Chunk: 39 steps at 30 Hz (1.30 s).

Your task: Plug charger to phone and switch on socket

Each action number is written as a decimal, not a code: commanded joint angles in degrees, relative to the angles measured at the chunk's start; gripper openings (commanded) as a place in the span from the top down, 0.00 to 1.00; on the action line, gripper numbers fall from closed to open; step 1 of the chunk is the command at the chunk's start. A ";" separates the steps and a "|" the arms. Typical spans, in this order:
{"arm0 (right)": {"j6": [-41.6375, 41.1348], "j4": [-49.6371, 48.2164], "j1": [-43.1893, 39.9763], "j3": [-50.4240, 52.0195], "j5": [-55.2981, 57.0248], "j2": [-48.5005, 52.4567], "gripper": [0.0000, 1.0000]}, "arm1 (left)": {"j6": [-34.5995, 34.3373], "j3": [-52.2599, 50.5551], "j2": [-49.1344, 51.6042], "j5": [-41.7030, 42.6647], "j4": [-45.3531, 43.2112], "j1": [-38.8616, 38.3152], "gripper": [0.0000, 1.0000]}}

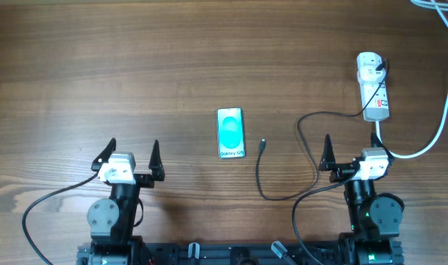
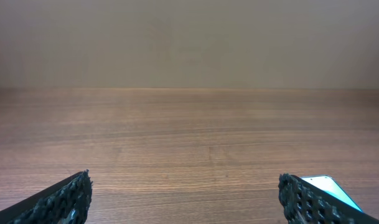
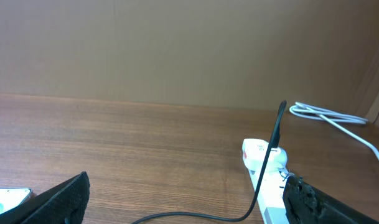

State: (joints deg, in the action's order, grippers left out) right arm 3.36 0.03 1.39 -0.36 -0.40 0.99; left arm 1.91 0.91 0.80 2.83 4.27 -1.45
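Wood-grain table (image 1: 135,66), plain beige wall (image 2: 189,37) at far edge. Jaws spread, empty: left gripper (image 1: 133,147), right gripper (image 1: 357,149).

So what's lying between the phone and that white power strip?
The charger: its plug end lies beside the phone, not touching, and its black cable loops across the table to the socket. The overhead view shows it.

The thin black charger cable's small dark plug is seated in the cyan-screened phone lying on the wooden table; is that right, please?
Not quite: the overhead view shows the small dark plug on the wooden table, apart from the cyan-screened phone lying there.
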 commanded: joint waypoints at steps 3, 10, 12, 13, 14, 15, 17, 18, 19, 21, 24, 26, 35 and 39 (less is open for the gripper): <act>1.03 -0.20 -0.28 0.07 -0.94 -0.20 0.00 | 0.24 -0.57 -0.26 6.34 -2.19 -0.31 0.00; 1.01 -0.20 -0.28 0.07 -0.94 -0.20 0.00 | -3.50 -0.57 -0.26 17.29 -15.52 -0.31 0.00; 1.01 -0.20 -0.28 0.07 -0.94 -0.20 0.00 | -6.73 -0.48 -0.26 17.16 -22.56 -0.31 0.00; 1.03 -0.20 -0.28 0.07 -0.94 -0.20 0.00 | -8.50 -0.02 -0.26 17.05 -26.16 -0.31 0.00; 1.03 -0.20 -0.28 0.07 -0.94 -0.20 0.00 | -9.27 0.96 -0.26 17.09 -27.76 -0.31 0.00; 1.03 -0.20 -0.28 0.07 -0.94 -0.20 0.00 | -9.90 2.56 -0.24 17.07 -27.78 -0.28 0.00; 1.03 -0.20 -0.28 0.07 -0.92 -0.20 0.00 | -9.90 6.03 0.37 17.09 -26.84 -0.31 0.00; 1.03 -0.20 -0.28 0.07 -0.94 -0.20 0.00 | -9.90 8.15 1.18 17.09 -25.94 -0.31 0.00; 1.03 -0.20 -0.28 0.07 -0.94 -0.20 0.00 | -9.90 10.51 2.36 17.09 -24.52 -0.31 0.00; 1.01 -0.20 -0.28 0.07 -0.94 -0.20 0.00 | -9.88 15.04 5.07 17.11 -20.61 -0.31 0.00; 1.03 -0.20 -0.28 0.07 -0.92 -0.20 0.00 | -9.64 27.10 13.49 17.11 -7.30 -0.31 0.00; 1.03 -0.20 -0.28 0.07 -0.94 -0.20 0.00 | -9.66 36.89 21.29 17.11 4.07 -0.31 0.00; 1.01 -0.20 -0.28 0.07 -0.92 -0.20 0.00 | -11.78 63.47 51.08 44.81 28.59 -0.31 0.00; 1.01 -0.20 -0.28 0.07 -0.94 -0.20 0.00 | -15.15 63.49 54.82 43.87 30.36 -0.63 0.00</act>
State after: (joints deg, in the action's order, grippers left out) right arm 3.38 0.03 1.39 -0.36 -0.60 1.02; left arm -10.00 63.29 53.30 42.11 33.71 -1.50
